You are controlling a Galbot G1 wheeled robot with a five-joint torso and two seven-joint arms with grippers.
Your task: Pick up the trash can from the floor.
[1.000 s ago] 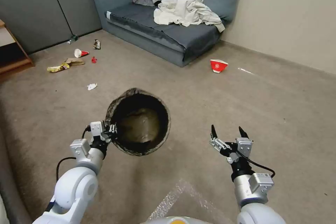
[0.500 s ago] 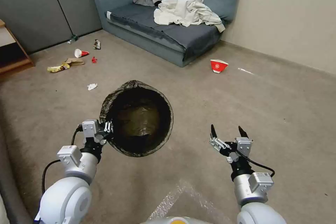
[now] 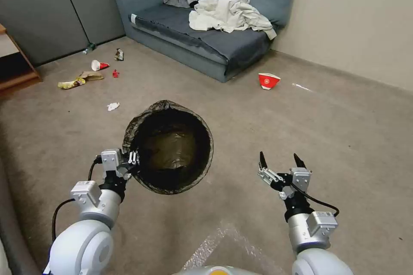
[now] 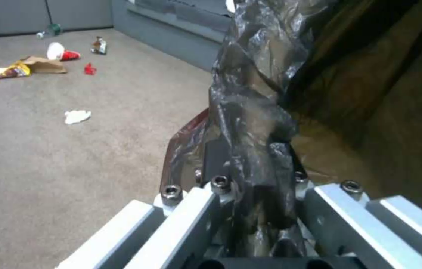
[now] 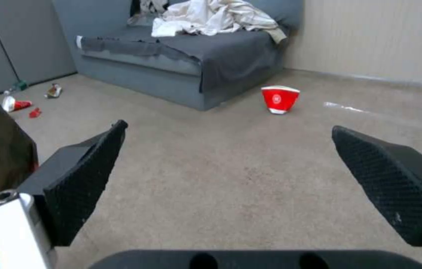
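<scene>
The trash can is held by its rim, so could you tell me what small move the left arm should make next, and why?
Probably a short, steady lift with the grip kept shut. The left gripper pinches the trash can at one side of its bag-covered rim, so the can hangs off-centre and could slip on the plastic. The right gripper is open and apart, over the floor.

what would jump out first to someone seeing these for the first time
First the trash can, its dark bag-lined mouth facing the head camera, gripped at its left rim by the left end effector. Next the right end effector, open over bare carpet. Then the red-and-white paper bowl beside the grey sofa and its heaped clothes.
</scene>
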